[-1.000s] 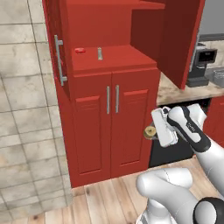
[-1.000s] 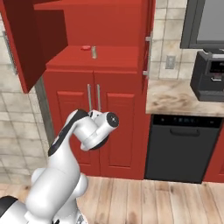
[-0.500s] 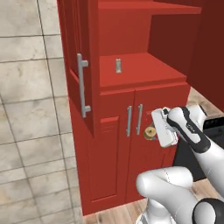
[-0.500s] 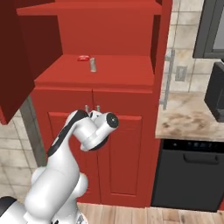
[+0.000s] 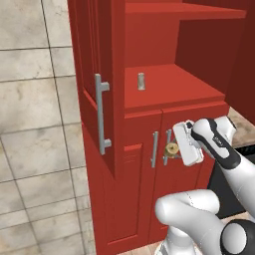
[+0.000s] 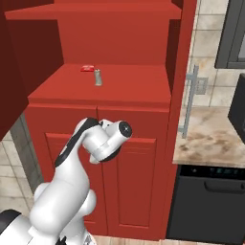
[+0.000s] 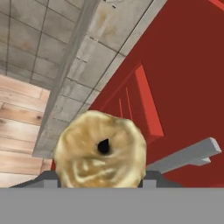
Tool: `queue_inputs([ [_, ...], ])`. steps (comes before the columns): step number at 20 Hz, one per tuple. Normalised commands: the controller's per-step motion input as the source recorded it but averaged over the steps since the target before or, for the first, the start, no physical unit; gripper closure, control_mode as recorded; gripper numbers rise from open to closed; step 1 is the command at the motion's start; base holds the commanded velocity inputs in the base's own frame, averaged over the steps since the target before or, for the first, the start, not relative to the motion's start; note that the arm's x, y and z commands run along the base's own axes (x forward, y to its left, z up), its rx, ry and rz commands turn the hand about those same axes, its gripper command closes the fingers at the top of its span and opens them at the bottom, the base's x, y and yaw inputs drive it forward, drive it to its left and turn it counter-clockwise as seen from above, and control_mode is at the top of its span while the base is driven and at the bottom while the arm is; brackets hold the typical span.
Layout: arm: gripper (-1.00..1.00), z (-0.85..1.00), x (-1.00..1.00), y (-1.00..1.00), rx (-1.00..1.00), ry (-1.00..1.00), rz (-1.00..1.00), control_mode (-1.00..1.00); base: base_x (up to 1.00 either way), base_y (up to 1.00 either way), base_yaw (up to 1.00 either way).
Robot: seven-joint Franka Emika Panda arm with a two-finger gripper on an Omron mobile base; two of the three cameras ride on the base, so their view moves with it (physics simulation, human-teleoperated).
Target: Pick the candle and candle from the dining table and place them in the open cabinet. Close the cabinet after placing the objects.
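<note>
Left base view: the golden-tan candle is clamped in the gripper before the cabinet; the grey candle stands on its shelf.

Right base view: the gripper is hidden behind the arm.

Hand view: the fingertips are covered by the held candle. No writing is legible.

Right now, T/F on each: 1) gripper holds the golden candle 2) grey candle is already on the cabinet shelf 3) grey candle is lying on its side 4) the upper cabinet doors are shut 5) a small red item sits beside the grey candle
1) True. The gripper is shut on the golden candle, down in front of the lower doors.
2) True. The grey candle stands on the cabinet shelf.
3) False. It stands upright.
4) False. The upper doors are open; the left door swings out with its bar handle facing us.
5) True. A small red item lies just behind it in the right base view.
</note>
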Motion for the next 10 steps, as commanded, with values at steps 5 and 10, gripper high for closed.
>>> queue_inputs([
  [5,1.0,0.0,0.0,0.0,0.0,0.0,0.0,1.0,0.02,-0.25,0.0],
  [10,1.0,0.0,0.0,0.0,0.0,0.0,0.0,1.0,0.0,-0.39,0.0],
])
